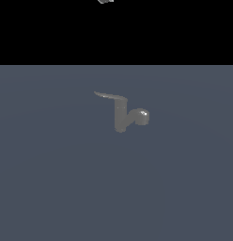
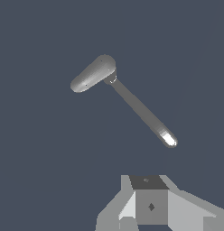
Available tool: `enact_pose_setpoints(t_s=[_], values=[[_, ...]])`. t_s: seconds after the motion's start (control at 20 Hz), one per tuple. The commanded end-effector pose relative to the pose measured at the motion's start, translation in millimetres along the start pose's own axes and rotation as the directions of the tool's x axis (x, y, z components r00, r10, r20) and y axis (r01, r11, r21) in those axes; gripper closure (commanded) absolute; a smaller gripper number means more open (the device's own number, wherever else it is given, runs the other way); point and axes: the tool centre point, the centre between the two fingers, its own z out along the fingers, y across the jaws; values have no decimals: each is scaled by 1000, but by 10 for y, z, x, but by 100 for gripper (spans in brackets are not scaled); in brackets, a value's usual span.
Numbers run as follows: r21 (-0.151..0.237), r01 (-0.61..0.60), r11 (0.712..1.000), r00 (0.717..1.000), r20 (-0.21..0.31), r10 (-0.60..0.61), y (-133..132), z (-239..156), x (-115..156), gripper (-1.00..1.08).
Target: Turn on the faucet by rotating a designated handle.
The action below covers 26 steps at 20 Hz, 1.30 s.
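Slate-blue worktop (image 1: 52,188); pincer (image 2: 151,205) well above faucet (image 1: 120,120), aperture indeterminable, holding nothing. We risk striking spout (image 1: 142,116) instead of handle (image 1: 109,96).

Count: one faucet (image 1: 121,117); one handle (image 1: 110,96) projecting from the faucet's top; one spout with a shiny tip on the faucet's side; one gripper (image 2: 150,205), above the faucet.

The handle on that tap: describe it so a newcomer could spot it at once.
On the bare blue-grey floor stands one small dull-grey faucet. From the top of its upright body, the handle sticks out sideways toward the exterior view's left. It is thin, flat and tapers to a point, unlike the short thick spout with its shiny tip.
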Motion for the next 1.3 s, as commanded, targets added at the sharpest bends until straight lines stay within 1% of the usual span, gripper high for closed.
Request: enact_pose_setpoints(t_s=[0.0, 0.25, 0.4, 0.55, 0.85, 1.25], values=[[7, -69, 998, 998, 4, 69, -126, 115, 162, 108], [13, -203, 979, 979, 7, 203, -365, 378, 470, 108], [13, -283, 959, 959, 6, 283, -502, 558, 648, 108], [13, -360, 933, 933, 2, 360, -635, 752, 817, 108], [10, -505, 863, 863, -15, 505, -883, 1181, 1130, 108], [15, -664, 747, 746, -54, 664, -1163, 1792, 1472, 108]])
